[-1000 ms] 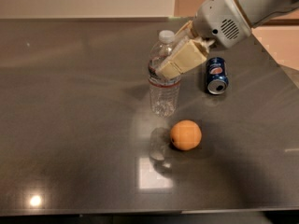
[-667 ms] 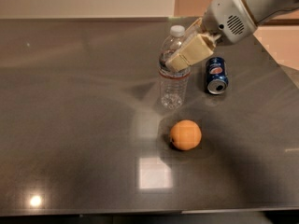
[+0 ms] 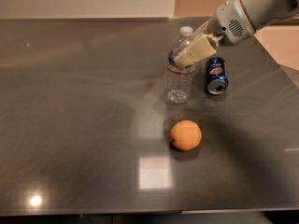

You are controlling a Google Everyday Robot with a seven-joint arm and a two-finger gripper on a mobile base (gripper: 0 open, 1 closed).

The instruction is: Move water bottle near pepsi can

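The water bottle (image 3: 181,73) is clear ribbed plastic with a white cap and stands upright on the dark table (image 3: 74,106). My gripper (image 3: 187,55) comes in from the upper right and is shut on the bottle's upper body, its cream fingers (image 3: 198,50) across the shoulder. The pepsi can (image 3: 216,75), dark blue with a round logo and silver top, lies on its side just right of the bottle, a small gap between them.
A round orange fruit (image 3: 185,135) sits on the table in front of the bottle. The table's right edge (image 3: 275,64) runs behind the can. Bright light reflections show on the near tabletop.
My gripper has carried the water bottle to the right and away from the front, from beside the orange to a spot close to the pepsi can. The can and orange have not moved.
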